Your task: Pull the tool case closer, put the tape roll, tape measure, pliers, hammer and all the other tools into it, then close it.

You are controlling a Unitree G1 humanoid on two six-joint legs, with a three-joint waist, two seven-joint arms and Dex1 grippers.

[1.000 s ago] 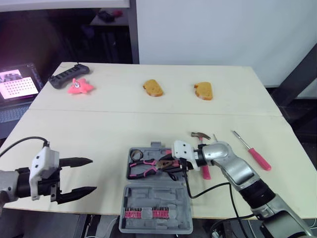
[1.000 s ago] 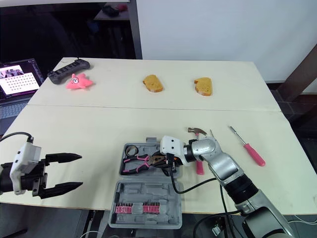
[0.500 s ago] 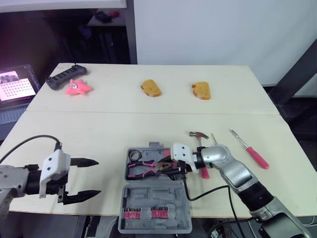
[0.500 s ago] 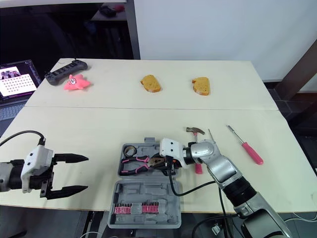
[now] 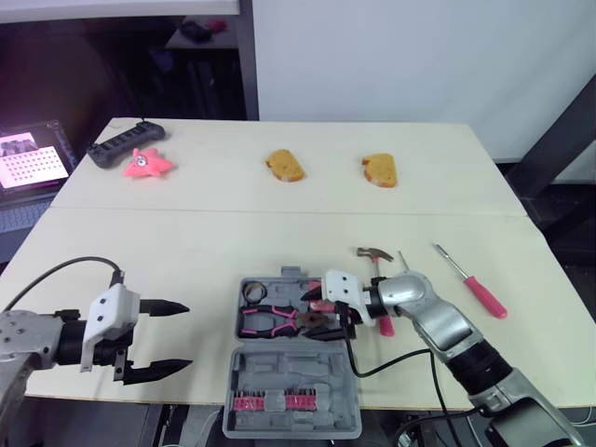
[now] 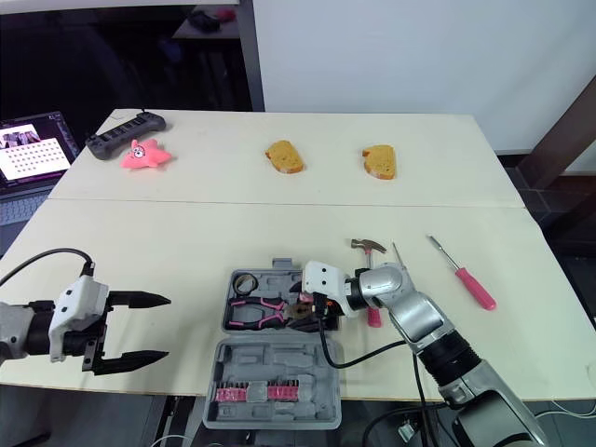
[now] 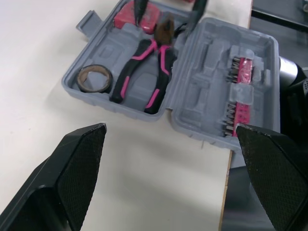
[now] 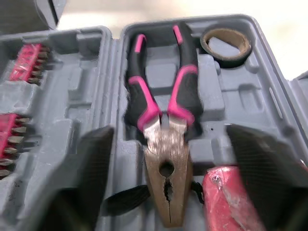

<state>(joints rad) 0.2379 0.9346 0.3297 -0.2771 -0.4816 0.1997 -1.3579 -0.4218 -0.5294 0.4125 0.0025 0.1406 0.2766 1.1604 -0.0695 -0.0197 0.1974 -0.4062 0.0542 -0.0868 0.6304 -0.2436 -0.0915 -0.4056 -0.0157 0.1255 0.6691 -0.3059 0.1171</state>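
Stock as I read it from the console, left to right.

1. Left gripper [image 5: 174, 335]: claw spread wide, holding nothing, hovering over the near left of the table [image 5: 168, 242], well apart from the case. I judge it is parked there to leave the other arm room.
2. Tool case [image 5: 291, 372]: lying open at the near edge, lid towards me with the pink bit set [image 5: 275, 401] clipped inside. It sits near enough for either arm to reach.
3. Tape roll [image 5: 253, 292]: in the tray's far left pocket.
4. Pliers [image 5: 275, 319]: flat in the tray, handles to the left, nose to the right.
5. Tape measure [image 8: 230, 201]: red, in the tray just beside the pliers' nose.
6. Right gripper [image 5: 317, 313]: claw wide, empty, low over the tray's right end, fingers either side of the pliers' nose. I take it the pliers are released.
7. Hammer [image 5: 375, 252]: on the table just right of the case, beside the right forearm. Probably next.
8. Screwdriver [image 5: 475, 287]: farther right, not yet packed.
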